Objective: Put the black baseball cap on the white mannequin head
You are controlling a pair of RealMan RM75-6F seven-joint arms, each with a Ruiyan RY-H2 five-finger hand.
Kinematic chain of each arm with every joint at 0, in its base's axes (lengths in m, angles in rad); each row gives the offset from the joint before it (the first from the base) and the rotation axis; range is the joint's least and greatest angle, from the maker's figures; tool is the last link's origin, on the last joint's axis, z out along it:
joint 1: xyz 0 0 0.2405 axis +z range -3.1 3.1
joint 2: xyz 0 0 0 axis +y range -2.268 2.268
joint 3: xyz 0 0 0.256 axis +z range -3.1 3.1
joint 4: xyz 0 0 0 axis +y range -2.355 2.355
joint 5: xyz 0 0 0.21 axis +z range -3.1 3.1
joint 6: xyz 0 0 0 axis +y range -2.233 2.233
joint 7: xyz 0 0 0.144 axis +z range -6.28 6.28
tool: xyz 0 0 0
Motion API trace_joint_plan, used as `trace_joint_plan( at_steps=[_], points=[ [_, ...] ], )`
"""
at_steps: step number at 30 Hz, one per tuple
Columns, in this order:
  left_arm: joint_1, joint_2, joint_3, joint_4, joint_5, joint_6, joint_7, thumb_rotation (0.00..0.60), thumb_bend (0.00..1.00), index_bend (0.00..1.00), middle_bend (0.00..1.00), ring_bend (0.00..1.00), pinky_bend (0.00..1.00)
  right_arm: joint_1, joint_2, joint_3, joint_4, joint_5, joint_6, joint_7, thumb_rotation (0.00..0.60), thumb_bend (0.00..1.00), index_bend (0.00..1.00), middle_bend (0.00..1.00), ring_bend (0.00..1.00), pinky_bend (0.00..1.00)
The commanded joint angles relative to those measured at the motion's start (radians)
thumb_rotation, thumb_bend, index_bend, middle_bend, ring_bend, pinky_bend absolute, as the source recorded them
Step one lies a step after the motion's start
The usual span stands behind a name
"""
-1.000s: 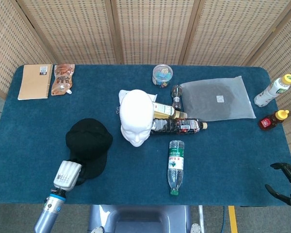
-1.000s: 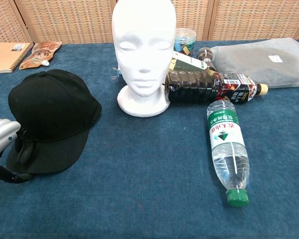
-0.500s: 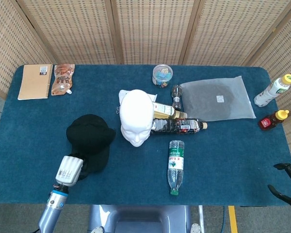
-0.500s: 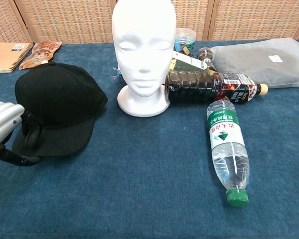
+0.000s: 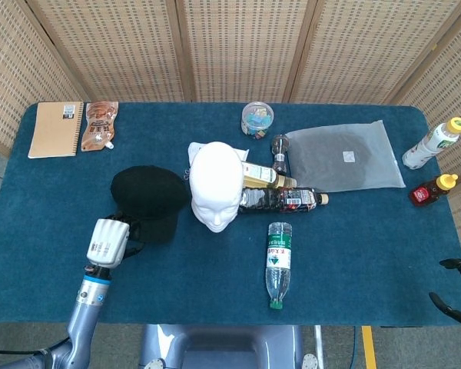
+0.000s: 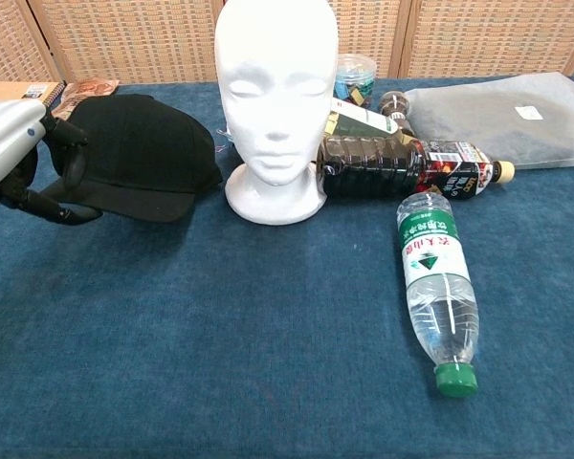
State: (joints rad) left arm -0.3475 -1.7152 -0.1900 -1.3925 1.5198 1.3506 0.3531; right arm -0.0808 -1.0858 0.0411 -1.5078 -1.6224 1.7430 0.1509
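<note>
The black baseball cap (image 5: 150,194) (image 6: 139,153) is raised off the blue table, its crown close to the left side of the white mannequin head (image 5: 216,184) (image 6: 275,91). My left hand (image 5: 107,242) (image 6: 19,153) grips the cap by its brim, fingers (image 6: 72,158) curled over the edge. The mannequin head stands upright and bare at the table's middle. My right hand (image 5: 457,288) shows only at the bottom right edge of the head view, fingers apart, holding nothing.
Just right of the mannequin lie a dark bottle (image 5: 283,200) (image 6: 402,167), a yellow-labelled bottle (image 5: 265,177) and a clear water bottle (image 5: 277,261) (image 6: 438,287). A grey bag (image 5: 344,157), a candy tub (image 5: 257,118), a notebook (image 5: 55,128), a pouch (image 5: 100,124) and two bottles (image 5: 434,142) line the edges.
My left hand has lifted the cap off the table and carried it up and right toward the mannequin head. The right hand has slipped lower at the frame edge.
</note>
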Motion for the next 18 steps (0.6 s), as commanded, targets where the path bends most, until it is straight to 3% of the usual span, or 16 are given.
trace_joint_plan(
  at_steps=[1,3,5,18],
  points=[
    [-0.031,-0.009,-0.035,0.008,-0.029,-0.018,0.001,0.600,0.13,0.70,0.67,0.50,0.65,-0.001,0.004,0.001,-0.008,0.000,0.000,-0.008,0.600,0.16,0.37,0.42,0.41,0.42],
    [-0.078,-0.046,-0.087,0.075,-0.081,-0.064,-0.027,0.600,0.13,0.70,0.66,0.49,0.65,0.001,0.009,0.001,-0.018,-0.001,-0.006,-0.020,0.600,0.16,0.37,0.42,0.41,0.42],
    [-0.100,-0.065,-0.099,0.117,-0.098,-0.080,-0.036,0.600,0.13,0.70,0.64,0.48,0.65,0.001,0.012,0.001,-0.026,-0.002,-0.007,-0.028,0.600,0.16,0.37,0.42,0.41,0.42],
    [-0.220,-0.160,-0.141,0.360,-0.163,-0.155,-0.121,0.600,0.13,0.64,0.53,0.39,0.57,-0.005,0.030,0.007,-0.060,0.003,-0.002,-0.059,0.600,0.16,0.37,0.42,0.42,0.42]
  ],
)
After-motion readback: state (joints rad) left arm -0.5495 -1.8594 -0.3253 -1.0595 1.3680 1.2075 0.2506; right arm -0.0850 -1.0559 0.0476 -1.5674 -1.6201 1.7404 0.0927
